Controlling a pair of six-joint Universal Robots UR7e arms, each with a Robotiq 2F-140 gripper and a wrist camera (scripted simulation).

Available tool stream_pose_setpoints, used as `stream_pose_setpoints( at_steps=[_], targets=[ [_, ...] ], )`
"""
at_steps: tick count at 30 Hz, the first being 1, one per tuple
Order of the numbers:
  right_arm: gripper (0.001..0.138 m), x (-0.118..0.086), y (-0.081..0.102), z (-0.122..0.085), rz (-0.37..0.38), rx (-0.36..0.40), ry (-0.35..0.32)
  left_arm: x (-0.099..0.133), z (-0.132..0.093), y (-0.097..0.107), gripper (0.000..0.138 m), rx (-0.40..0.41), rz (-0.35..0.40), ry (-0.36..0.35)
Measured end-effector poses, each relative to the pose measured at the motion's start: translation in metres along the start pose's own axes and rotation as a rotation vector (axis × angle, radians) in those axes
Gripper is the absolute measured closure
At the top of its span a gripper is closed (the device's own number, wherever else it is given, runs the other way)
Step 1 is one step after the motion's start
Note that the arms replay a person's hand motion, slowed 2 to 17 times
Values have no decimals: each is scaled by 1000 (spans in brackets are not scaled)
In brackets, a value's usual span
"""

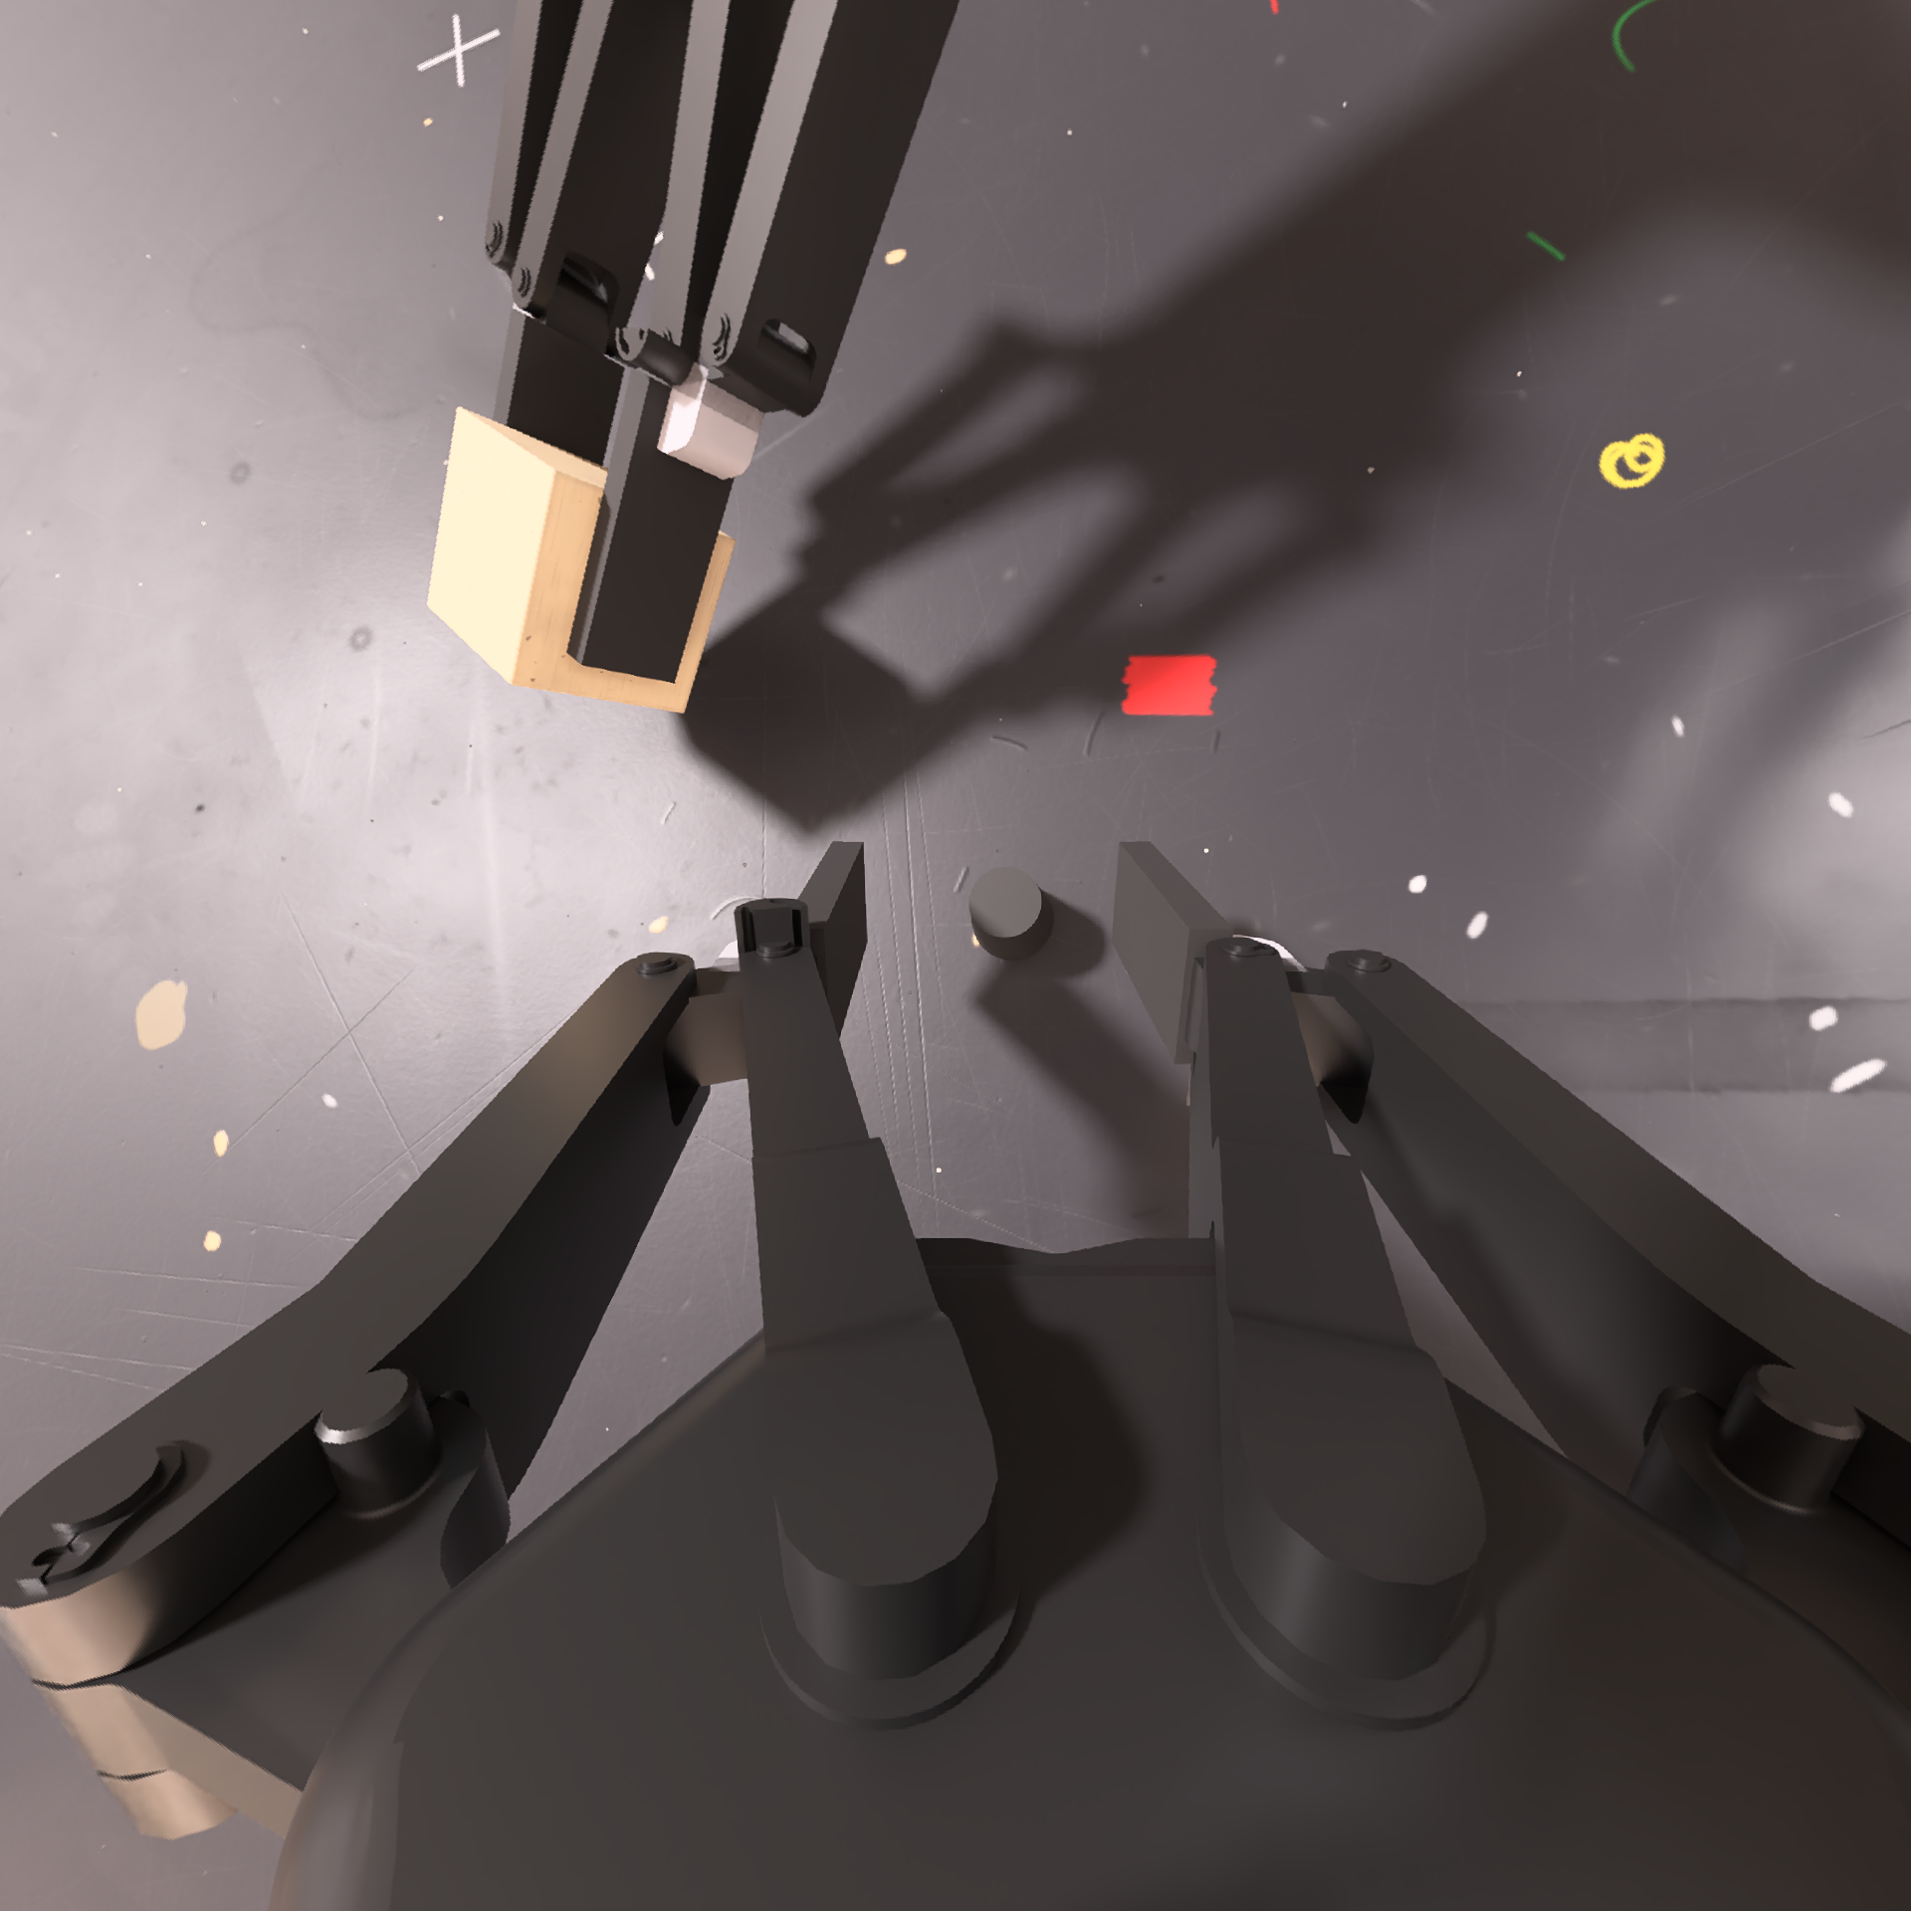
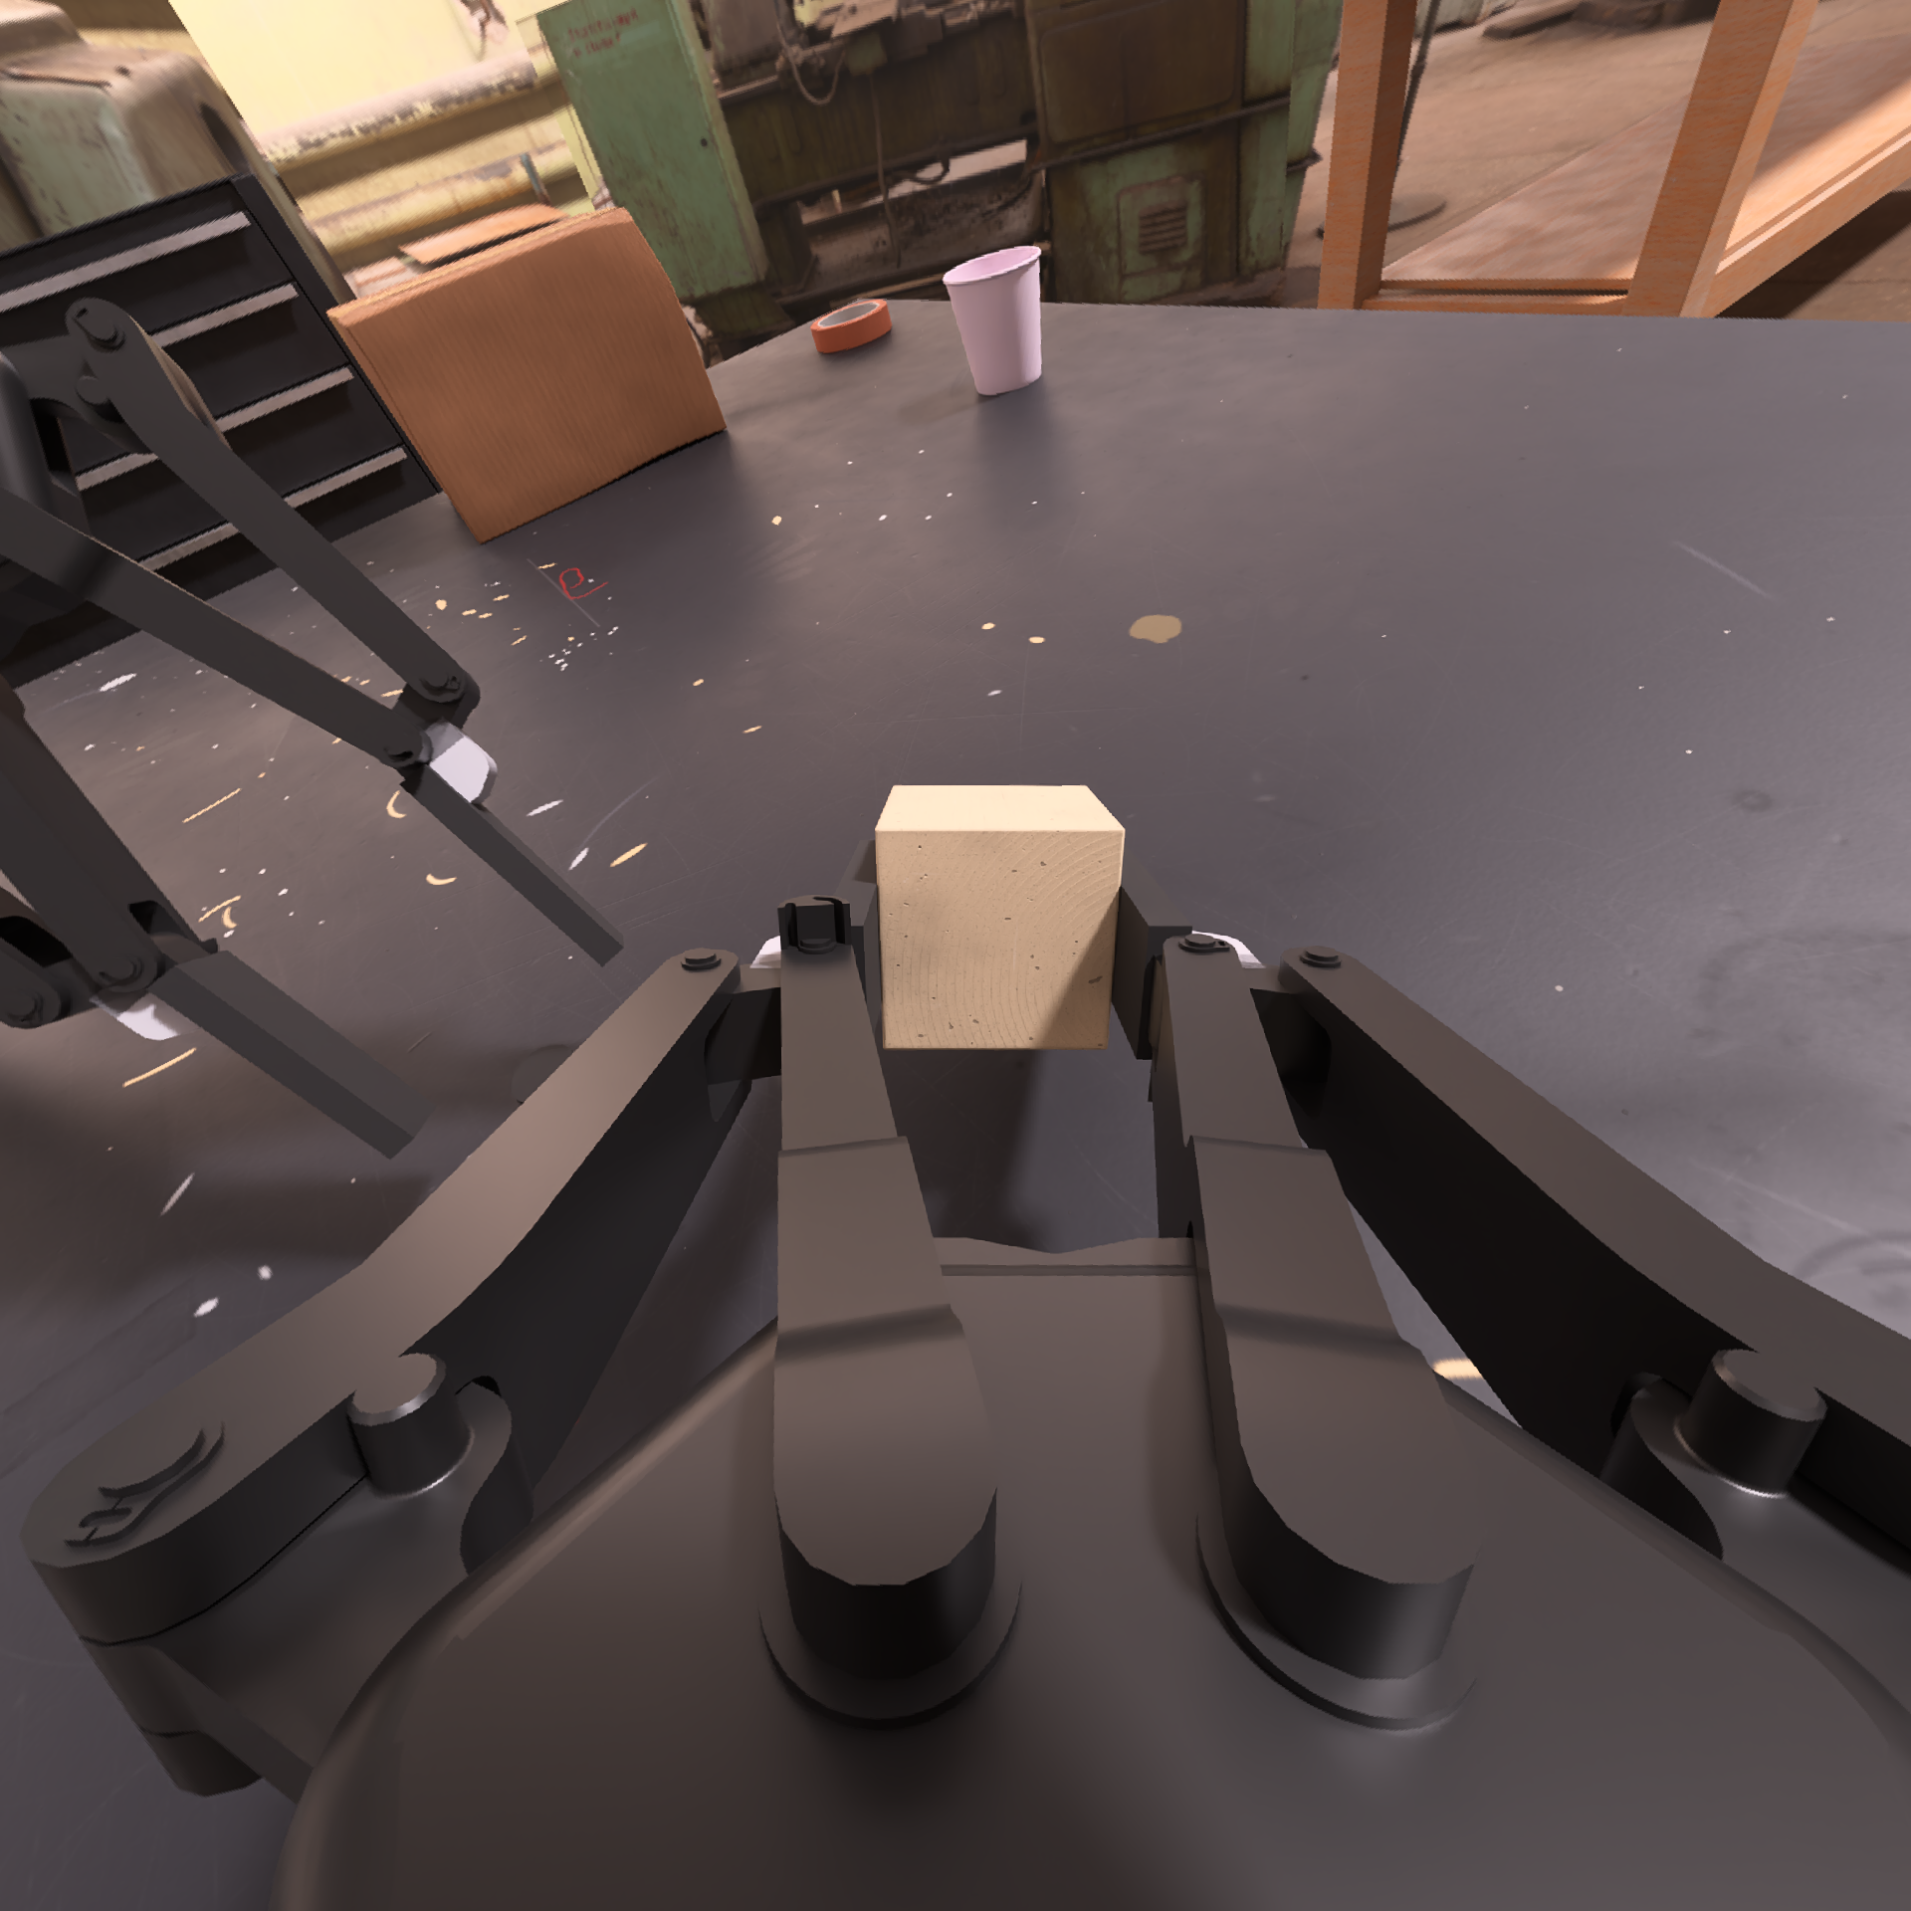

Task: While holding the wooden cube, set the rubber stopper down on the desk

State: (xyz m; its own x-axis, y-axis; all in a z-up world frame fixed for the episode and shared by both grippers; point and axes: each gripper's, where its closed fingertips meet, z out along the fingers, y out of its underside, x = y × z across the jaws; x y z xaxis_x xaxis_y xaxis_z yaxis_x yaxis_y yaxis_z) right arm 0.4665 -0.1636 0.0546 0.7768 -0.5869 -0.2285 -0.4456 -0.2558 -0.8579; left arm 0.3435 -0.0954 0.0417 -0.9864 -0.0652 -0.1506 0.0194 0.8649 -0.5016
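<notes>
In the left wrist view, the left gripper (image 1: 988, 910) is seen pointing down at the dark grey speckled desk (image 1: 310, 827), its two fingers spread apart and holding nothing. Between the fingertips, clear of both, the small dark grey cylindrical rubber stopper (image 1: 1008, 915) is found standing on the desk with its own shadow beside it; the release is judged done, with room left on each side so the stopper is not knocked on withdrawal. Just beyond, a red rectangular patch (image 1: 1169, 685) is marked on the desk.

In the right wrist view, the pale square-cut wooden cube (image 2: 998, 920) is clamped between the fingers of the right gripper (image 2: 998, 931) and is kept lifted above the desk, as the task demands. Farther off, an orange tape roll (image 2: 851, 325), a pale pink paper cup (image 2: 996, 319) and a brown cardboard box (image 2: 527, 372) are seen near the far edge.
</notes>
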Motion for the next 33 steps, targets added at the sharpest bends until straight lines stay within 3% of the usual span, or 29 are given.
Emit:
stream_pose_setpoints(
  at_steps=[15,33],
  targets=[
    [88,0,0,0,0,-2,0,2,-25,-11,74,87,-44,11],
    [88,0,1,1,-3,-5,1,-1,-66,-14,83,167,-78,-37]
  ],
)
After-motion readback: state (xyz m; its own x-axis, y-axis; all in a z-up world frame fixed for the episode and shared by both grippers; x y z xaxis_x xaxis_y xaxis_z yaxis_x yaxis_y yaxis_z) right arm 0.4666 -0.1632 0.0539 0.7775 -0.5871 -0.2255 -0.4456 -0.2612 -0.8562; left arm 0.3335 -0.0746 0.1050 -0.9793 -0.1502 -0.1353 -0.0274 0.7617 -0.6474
